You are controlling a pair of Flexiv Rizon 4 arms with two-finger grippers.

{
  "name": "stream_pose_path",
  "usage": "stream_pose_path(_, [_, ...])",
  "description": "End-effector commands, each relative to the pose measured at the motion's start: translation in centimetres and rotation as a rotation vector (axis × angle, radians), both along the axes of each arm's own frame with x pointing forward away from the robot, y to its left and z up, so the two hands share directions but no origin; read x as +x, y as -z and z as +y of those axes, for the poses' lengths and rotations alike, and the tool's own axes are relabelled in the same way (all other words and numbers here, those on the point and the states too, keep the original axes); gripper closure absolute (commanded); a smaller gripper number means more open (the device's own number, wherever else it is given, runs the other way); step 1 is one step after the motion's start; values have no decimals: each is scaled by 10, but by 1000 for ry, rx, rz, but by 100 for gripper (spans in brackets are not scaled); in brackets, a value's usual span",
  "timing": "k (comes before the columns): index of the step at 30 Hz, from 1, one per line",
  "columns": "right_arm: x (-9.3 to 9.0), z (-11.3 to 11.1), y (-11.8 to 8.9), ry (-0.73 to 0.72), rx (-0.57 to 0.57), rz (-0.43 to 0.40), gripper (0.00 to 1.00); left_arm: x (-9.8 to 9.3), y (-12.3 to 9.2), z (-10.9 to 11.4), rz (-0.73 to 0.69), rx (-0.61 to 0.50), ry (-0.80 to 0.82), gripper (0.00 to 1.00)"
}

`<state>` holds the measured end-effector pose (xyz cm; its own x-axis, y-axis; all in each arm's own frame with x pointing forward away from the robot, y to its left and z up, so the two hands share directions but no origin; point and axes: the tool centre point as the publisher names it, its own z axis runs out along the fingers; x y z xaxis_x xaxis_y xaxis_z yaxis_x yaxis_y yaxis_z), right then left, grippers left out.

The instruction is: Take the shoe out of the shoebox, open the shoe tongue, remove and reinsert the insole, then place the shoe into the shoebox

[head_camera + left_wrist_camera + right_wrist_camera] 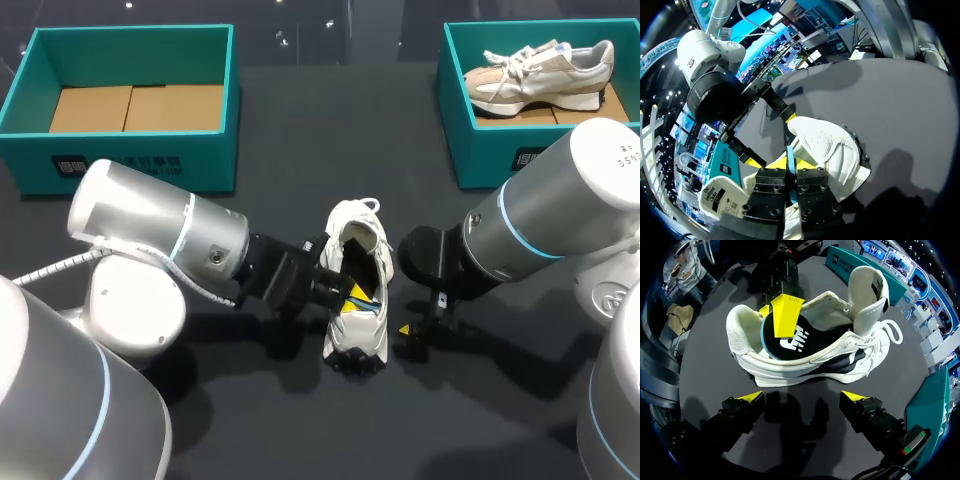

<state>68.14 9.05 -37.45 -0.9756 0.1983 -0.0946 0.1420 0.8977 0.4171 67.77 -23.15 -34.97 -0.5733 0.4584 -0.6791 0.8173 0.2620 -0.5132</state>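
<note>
Left arm [160, 230]: a fat silver-grey cylinder with a rounded white cap at one end and a thin light-blue ring round the barrel.
Cable [62, 264]: a white ribbed hose clinging to the left arm's casing.
Right arm [560, 205]: the same silver-grey shell and light-blue ring, with small dark print near its top.
Wrist housing [432, 258]: a matt black, rounded collar where the silver ends.
Left gripper [791, 164]: black blocky finger mounts dotted with round screws [771, 188], and yellow tips.
Right gripper [805, 399]: two black, chunky fingers, each ending in a bright yellow wedge.
</note>
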Motion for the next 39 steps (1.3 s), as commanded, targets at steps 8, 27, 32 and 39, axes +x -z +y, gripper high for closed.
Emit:
stream_pose_path(8, [-2, 0, 0, 1, 1, -3, 0, 34, 20, -5, -112, 48, -53, 100])
stream_pose_path(27, [-2, 0, 0, 1, 1, -3, 0, 2, -19, 3, 91, -30, -33, 61])
stream_pose_path(32, [-2, 0, 0, 1, 1, -3, 0, -5, -25, 2, 104, -35, -21, 60])
stream_pose_path(39, [-2, 0, 0, 1, 1, -3, 0, -11, -31, 4, 131, -9, -3, 60])
